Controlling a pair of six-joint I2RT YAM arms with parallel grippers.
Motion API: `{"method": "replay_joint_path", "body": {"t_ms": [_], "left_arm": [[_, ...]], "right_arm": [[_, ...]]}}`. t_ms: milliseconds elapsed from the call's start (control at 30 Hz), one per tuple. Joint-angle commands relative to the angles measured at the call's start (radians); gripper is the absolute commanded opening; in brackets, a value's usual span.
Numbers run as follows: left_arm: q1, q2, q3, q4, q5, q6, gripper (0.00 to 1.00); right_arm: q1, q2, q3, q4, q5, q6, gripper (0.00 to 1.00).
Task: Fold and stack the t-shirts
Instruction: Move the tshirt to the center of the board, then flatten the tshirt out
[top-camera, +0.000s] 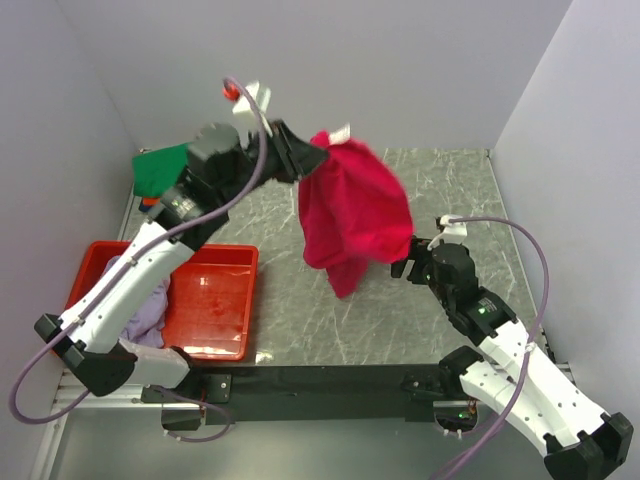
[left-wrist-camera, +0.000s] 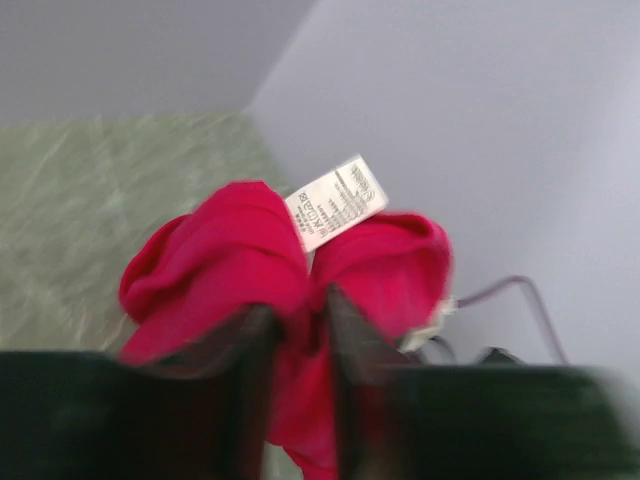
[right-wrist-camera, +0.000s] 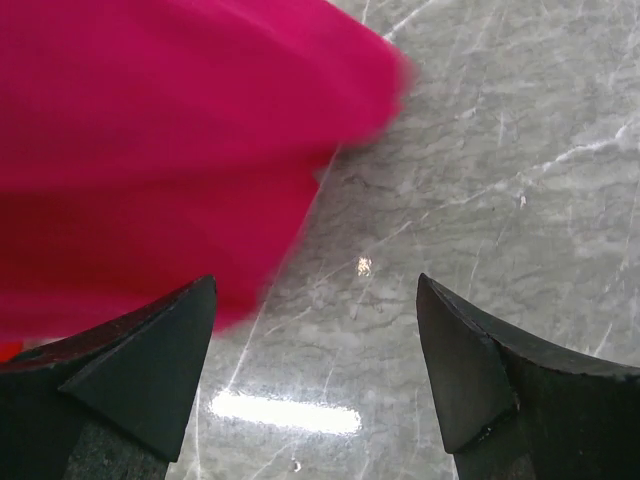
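Over table | crimson-pink t-shirt dangles from left gripper | right gripper agape

Crimson-pink t-shirt: plain, no print. Its care label: white w/ small dark text. Green t-shirt: solid mid-green. Lavender t-shirt: pale, plain. Orange patch below the green: prob. more cloth, too little shows to tell. Tray: glossy red. Table: grey-green marble pattern w/ pale veins. Walls: flat pale grey-lilac. Left arm & right arm: white shells, black joints. Cable: dull purple-grey. Left gripper & right gripper: black fingers.
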Motion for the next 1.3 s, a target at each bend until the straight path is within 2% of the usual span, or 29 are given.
{"method": "replay_joint_path", "body": {"t_ms": [0,67,133,200,233,433,600,767,1267], "left_arm": [[0.004,-0.044,-0.212,0.012,-0.242,0.005,0.37],[0.008,-0.060,-0.374,-0.009,-0.344,-0.041,0.41],[0.012,-0.086,-0.474,-0.003,-0.483,-0.075,0.55],[0.012,-0.099,-0.576,0.008,-0.540,-0.087,0.68],[0.008,-0.099,-0.593,0.006,-0.566,-0.087,0.70],[-0.119,0.028,-0.587,-0.006,-0.604,-0.051,0.73],[-0.234,0.105,-0.605,0.050,-0.512,-0.072,0.73],[-0.341,0.237,-0.597,0.054,-0.508,-0.109,0.74],[-0.349,0.384,-0.531,0.104,-0.547,-0.087,0.73]], "right_arm": [[-0.008,-0.014,0.030,-0.006,0.034,0.019,0.87],[-0.009,-0.008,0.027,-0.006,0.043,0.022,0.87],[-0.009,-0.005,0.026,-0.007,0.051,0.022,0.87],[-0.009,0.004,0.024,-0.007,0.060,0.022,0.87],[-0.008,0.007,0.024,-0.006,0.062,0.022,0.87],[-0.009,0.064,0.027,0.023,0.054,0.039,0.87],[-0.007,0.124,0.016,0.046,0.045,0.052,0.86],[-0.009,0.197,0.019,0.071,0.042,0.058,0.85],[-0.009,0.282,0.004,0.126,-0.018,0.067,0.83]]}}
